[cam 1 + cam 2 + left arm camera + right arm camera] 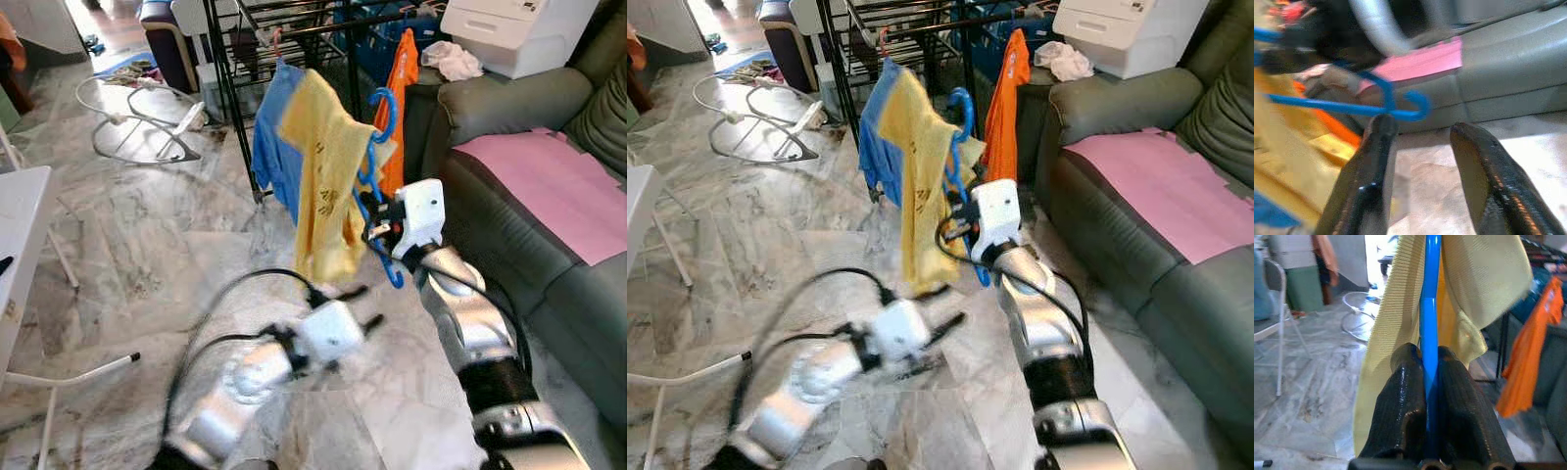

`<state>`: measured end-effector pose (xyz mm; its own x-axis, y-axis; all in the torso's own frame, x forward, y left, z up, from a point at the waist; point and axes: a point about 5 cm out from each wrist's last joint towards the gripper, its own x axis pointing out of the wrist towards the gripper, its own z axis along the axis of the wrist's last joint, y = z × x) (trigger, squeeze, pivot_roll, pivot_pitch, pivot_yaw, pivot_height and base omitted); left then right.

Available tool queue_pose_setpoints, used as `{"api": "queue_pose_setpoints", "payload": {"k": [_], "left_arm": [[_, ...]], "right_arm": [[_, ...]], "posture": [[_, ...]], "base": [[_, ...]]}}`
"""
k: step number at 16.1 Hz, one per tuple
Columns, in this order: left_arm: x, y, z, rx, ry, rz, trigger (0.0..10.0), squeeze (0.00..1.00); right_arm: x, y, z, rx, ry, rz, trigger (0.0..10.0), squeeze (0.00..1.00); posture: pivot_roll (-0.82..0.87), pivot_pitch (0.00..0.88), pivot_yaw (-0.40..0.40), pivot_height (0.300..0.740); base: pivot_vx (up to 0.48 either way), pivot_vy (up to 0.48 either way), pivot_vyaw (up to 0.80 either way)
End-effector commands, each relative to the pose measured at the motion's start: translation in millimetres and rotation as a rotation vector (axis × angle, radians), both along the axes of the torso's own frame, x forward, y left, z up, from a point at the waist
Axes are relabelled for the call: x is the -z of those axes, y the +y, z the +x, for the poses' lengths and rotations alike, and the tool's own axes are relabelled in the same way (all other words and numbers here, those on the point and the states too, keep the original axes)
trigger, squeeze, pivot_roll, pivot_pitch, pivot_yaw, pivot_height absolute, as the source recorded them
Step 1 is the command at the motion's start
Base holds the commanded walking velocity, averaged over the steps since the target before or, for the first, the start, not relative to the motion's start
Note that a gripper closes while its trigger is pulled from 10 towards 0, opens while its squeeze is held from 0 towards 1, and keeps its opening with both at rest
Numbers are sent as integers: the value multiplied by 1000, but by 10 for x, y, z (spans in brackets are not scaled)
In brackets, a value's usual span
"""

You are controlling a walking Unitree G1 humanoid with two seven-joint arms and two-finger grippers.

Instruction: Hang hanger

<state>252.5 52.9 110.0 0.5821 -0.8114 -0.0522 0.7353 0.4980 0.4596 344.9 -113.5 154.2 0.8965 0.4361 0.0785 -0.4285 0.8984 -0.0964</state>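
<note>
**A:** What's the biggest thing in front of you?

**B:** From my head cameras, the pale marble-patterned floor (147,255). Along its right edge I see a grey-green leather sofa (529,225) with a flat pink sheet (549,186) on the seat and a white plastic box (514,34) on its arm. At the far edge of the floor stands a black metal drying rack (240,59), with a blue garment (272,147) and an orange garment (400,108) hanging from it.

**B:** A white surface (20,235) shows at the left edge of my view.

**A:** And the hanger?

**B:** The blue plastic hanger (377,186) is held up in the air in front of the rack, between the blue and orange garments, tilted on end with its hook uppermost. A pale yellow cloth (323,186) is draped over it and hangs down on its left.

**A:** Who has it?

**B:** My right hand (1429,362). My wrist camera shows both black fingers clenched on the hanger's blue bar, with the yellow cloth falling to either side.

**A:** The left one?

**B:** My left hand (1422,147) is low over the floor, below the cloth, blurred. Its fingers are spread apart with nothing between them; the hanger's curled end sits just beyond the fingertips (1382,125).
</note>
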Motion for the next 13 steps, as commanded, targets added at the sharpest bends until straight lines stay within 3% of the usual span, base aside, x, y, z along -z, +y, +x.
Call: {"api": "queue_pose_setpoints", "payload": {"k": [1,2,3,7,13], "left_arm": [[-99,139,27,-55,-37,-31,10000,1000],[-132,247,44,-89,-55,-33,10000,1000],[-210,473,88,-153,-94,-25,10000,1000],[-372,835,149,-226,-170,32,10000,1000],[-362,1174,140,-228,-219,208,10000,1000]], "right_arm": [[-134,53,-67,-82,-105,-27,10000,0],[-94,39,-114,-114,-102,-34,10000,0],[-12,-20,-247,-200,-114,-68,10000,0],[177,-197,-468,-372,-22,-115,10000,0],[203,-326,-555,-575,20,-227,10000,0]], "posture": [[-56,44,23,740],[-40,42,23,740],[-36,42,22,740],[-38,52,19,740],[-35,50,23,740]], "base": [[0,0,0],[0,0,0],[0,0,0],[0,0,0],[0,0,0]]}}
